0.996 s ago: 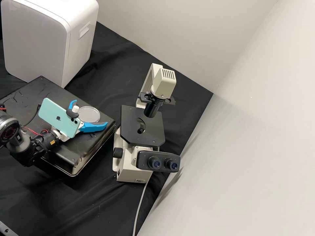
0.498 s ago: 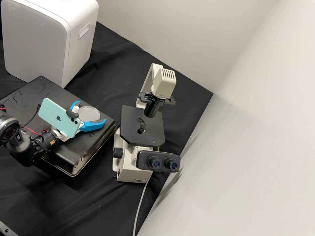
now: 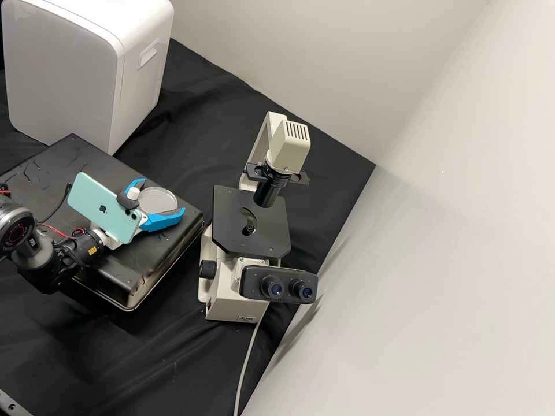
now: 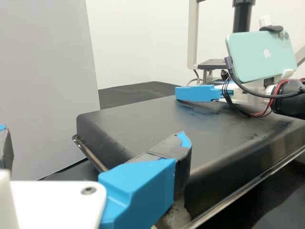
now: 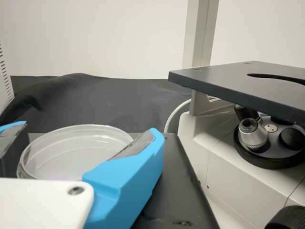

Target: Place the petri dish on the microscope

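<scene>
A clear round petri dish (image 3: 157, 200) (image 5: 71, 152) lies on an upturned black tray (image 3: 58, 167) at the left of the bench. My right gripper (image 3: 161, 197) (image 5: 86, 136) is low over the tray, its blue fingers (image 5: 128, 171) on either side of the dish and shut against its rim. The microscope (image 3: 243, 277) stands just right of the tray, its black stage (image 3: 254, 231) (image 5: 238, 86) bare. My left gripper (image 4: 90, 157) is open with nothing in it, level with the tray's (image 4: 190, 129) near corner, looking across it at the right gripper's blue finger (image 4: 198, 92).
A teal phone (image 3: 104, 207) (image 4: 261, 55) is clamped on the right arm's wrist. A white box-shaped appliance (image 3: 81, 63) stands behind the tray. A pale wall (image 3: 451, 260) closes the bench's right side. The microscope's grey cable (image 3: 245, 364) trails toward the front.
The right gripper's fingers have drawn in around the petri dish, the outer finger moving toward its rim. The dish, tray and microscope stay where they were.
</scene>
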Robot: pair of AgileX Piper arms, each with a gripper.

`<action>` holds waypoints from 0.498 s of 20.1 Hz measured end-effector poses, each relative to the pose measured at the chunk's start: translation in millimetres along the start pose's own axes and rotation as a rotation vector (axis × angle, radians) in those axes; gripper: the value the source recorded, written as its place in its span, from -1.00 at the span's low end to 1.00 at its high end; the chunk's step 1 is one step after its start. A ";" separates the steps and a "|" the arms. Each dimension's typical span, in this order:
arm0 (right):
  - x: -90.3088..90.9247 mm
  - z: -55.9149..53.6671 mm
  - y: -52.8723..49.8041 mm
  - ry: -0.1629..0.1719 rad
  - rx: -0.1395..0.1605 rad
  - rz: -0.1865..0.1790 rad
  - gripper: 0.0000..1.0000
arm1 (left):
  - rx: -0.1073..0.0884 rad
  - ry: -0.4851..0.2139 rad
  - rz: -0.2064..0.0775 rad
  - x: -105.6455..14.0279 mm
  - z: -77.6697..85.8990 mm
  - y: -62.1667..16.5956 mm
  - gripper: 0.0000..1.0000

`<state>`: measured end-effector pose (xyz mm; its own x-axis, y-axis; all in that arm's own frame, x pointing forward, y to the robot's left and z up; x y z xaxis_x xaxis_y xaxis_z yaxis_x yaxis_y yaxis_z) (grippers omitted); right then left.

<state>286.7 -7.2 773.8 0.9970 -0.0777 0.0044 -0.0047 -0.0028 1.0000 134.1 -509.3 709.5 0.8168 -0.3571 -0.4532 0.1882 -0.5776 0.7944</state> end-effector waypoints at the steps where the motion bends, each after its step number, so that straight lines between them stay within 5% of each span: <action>1: 0.0 0.0 0.0 0.000 0.000 0.000 -1.00 | 0.000 0.000 0.000 0.0 0.0 0.0 1.00; 7: 0.0 0.0 0.0 0.000 0.008 0.000 -1.00 | -0.001 0.014 0.004 0.4 -2.8 0.7 1.00; 10: 0.0 0.0 0.0 0.000 0.008 0.000 -1.00 | -0.017 0.019 0.005 0.6 -3.9 1.0 1.00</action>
<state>286.7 -7.2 773.8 0.9970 -0.0777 0.0044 -0.0053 -0.0104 0.9999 136.9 -507.3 711.6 0.8280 -0.3460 -0.4412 0.1930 -0.5628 0.8037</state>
